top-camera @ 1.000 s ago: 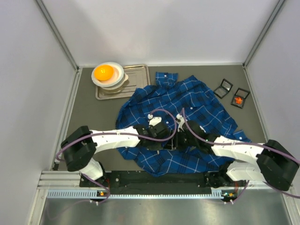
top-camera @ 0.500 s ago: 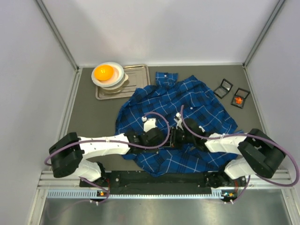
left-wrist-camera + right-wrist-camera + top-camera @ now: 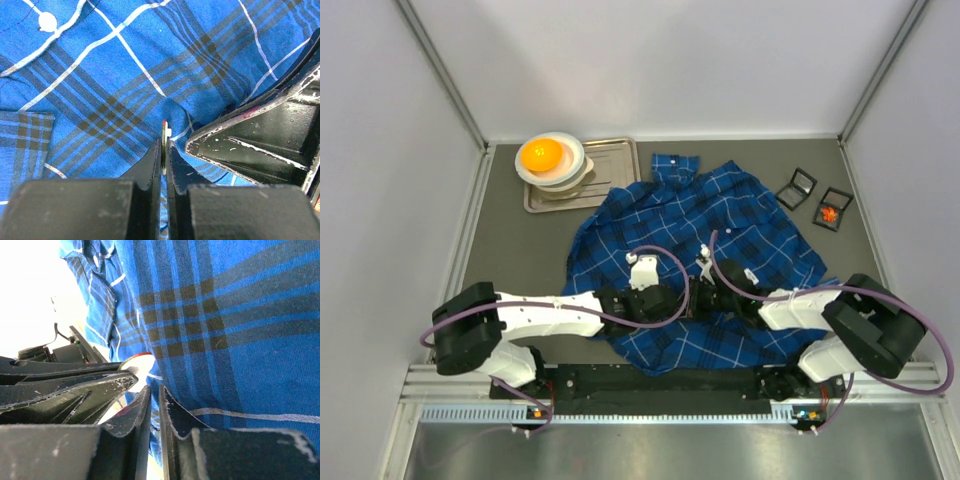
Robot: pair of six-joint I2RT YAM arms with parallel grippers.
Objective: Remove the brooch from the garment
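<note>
1. Top external view: the shirt [image 3: 720,215] lies spread across the middle of the desk [image 3: 520,250], collar towards the far wall, with both arms reaching in over its near half.
2. Left wrist view: the left hand [image 3: 163,150] is closed almost fully, its 2 fingers gripping the brooch [image 3: 163,131]. The brooch is seen edge-on as a thin disc with a red tip, standing up from the cloth.
3. Right wrist view: the right hand [image 3: 154,395] is also nearly closed, leaving only a narrow slit in which a thin fold of the shirt seems to be caught. The brooch shows here as a round white face with a red rim, just beside the right hand's fingertips and touching the left hand's.
4. The 2 hands meet tip to tip at the brooch, near the shirt's front opening.
5. A metal tray [image 3: 610,160] at the far left holds stacked bowls [image 3: 560,172] with an orange ball [image 3: 541,154] on top.
6. At the far right sit 2 small black boxes [image 3: 797,187], apart from the shirt.
</note>
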